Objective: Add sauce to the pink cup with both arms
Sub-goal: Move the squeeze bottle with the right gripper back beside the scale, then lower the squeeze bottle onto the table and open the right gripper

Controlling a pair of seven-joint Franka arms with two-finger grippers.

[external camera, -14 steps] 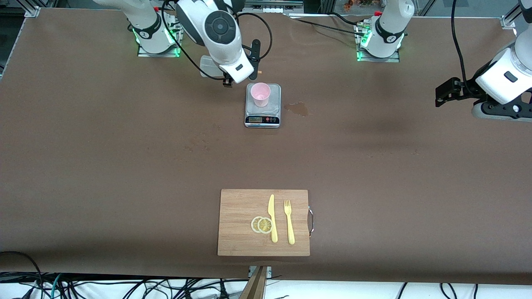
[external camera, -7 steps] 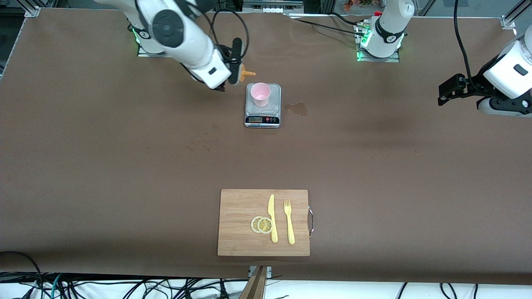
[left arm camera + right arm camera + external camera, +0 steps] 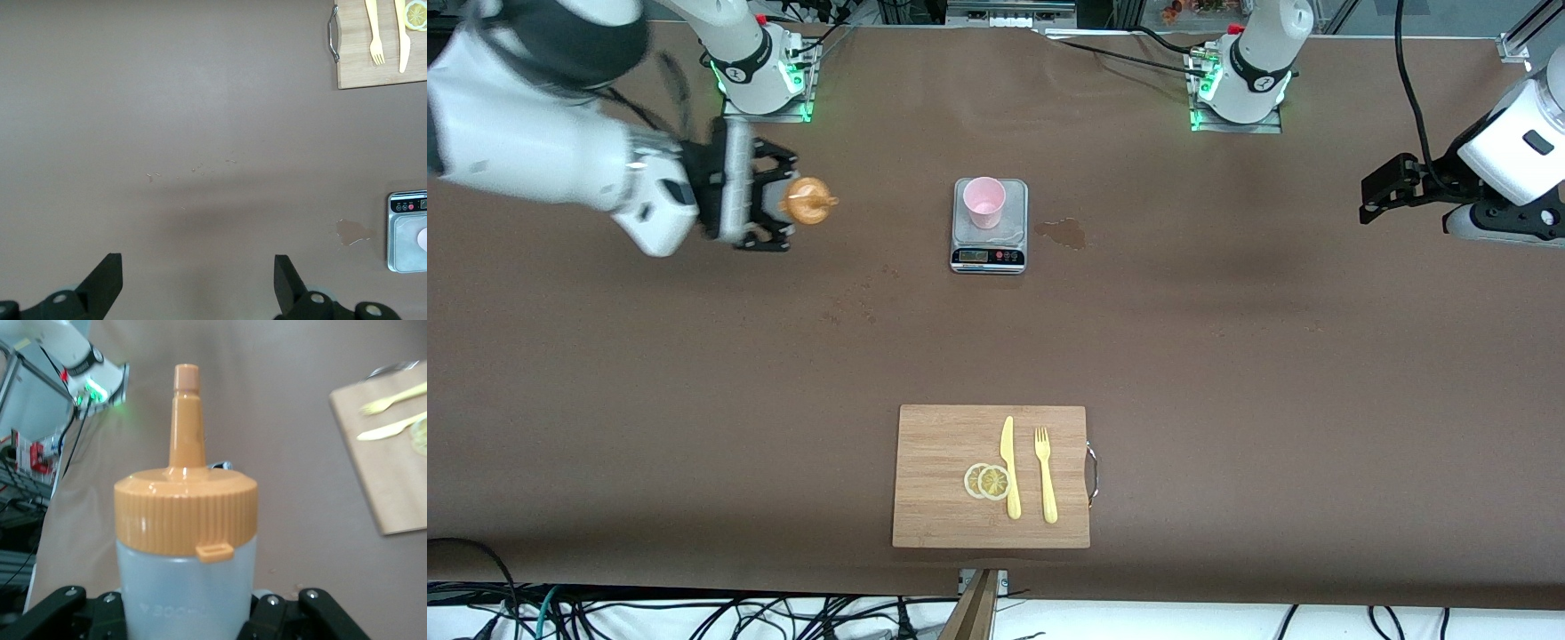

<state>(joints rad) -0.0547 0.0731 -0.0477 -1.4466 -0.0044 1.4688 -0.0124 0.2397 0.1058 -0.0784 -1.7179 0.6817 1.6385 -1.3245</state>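
Note:
The pink cup stands upright on a small kitchen scale in the middle of the table near the robots' bases. My right gripper is shut on the sauce bottle, over bare table, away from the scale toward the right arm's end. In the right wrist view the whitish bottle with its orange nozzle cap fills the middle, clamped in the right gripper. My left gripper waits over the left arm's end of the table. It is open and empty, with its fingers wide apart.
A wooden cutting board lies near the front edge with a yellow knife, a yellow fork and two lemon slices. A small wet stain marks the table beside the scale. The scale also shows in the left wrist view.
My right gripper has swung with the bottle away from the cup toward the right arm's end of the table. The nozzle no longer points at the cup. The left arm barely shifted.

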